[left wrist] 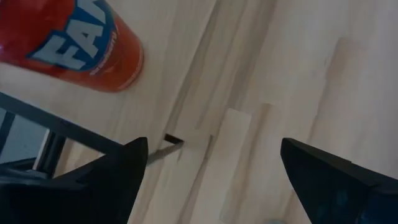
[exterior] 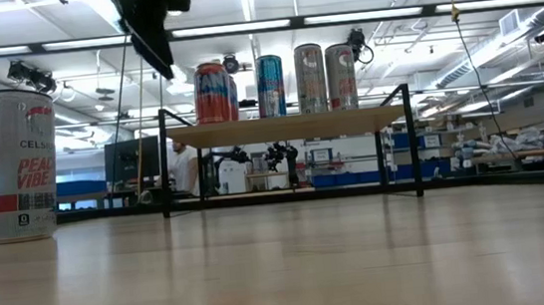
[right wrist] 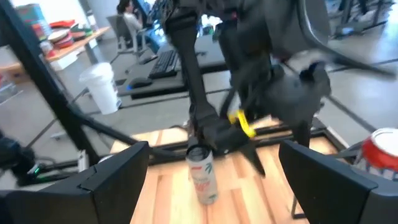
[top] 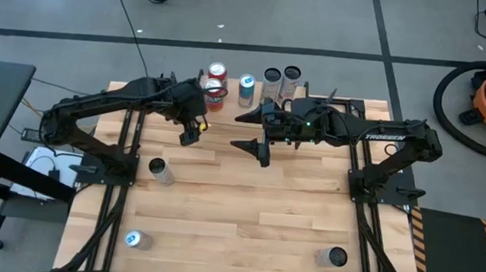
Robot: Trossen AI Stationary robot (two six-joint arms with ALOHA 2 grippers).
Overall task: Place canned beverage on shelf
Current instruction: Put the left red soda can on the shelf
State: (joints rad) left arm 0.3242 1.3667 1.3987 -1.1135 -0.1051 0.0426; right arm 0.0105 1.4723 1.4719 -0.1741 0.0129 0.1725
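A: What does the shelf (exterior: 285, 128) look like?

B: A low rack with a light wooden board on thin black legs, standing at the far edge of the tabletop (top: 237, 205), about midway across. In the low view you see straight under it into the room.

A: And the cans on it?

B: Five, going by the high view. From left to right: two orange-red cans (top: 216, 80) close together, one nearer than the other, then a blue one (top: 246, 88), then two pale silver ones (top: 281, 80) side by side. All upright. The left wrist view shows the side of an orange-red can with large white letters.

A: Any cans off the shelf?

B: Three, all upright on the tabletop. One white can (top: 161, 170) is on the left side, beside the left arm's base; the low view shows it close up, white with red lettering. One blue-topped can (top: 134, 239) is near the front left corner, and one grey-topped can (top: 334, 257) is near the front right corner.

A: The arms?

B: The left gripper (top: 193, 130) hangs above the tabletop just in front of the shelf's left end, its jaws spread and holding nothing. The right gripper (top: 255, 130) is just in front of the shelf's middle, pointing toward the left arm, jaws likewise spread and empty.
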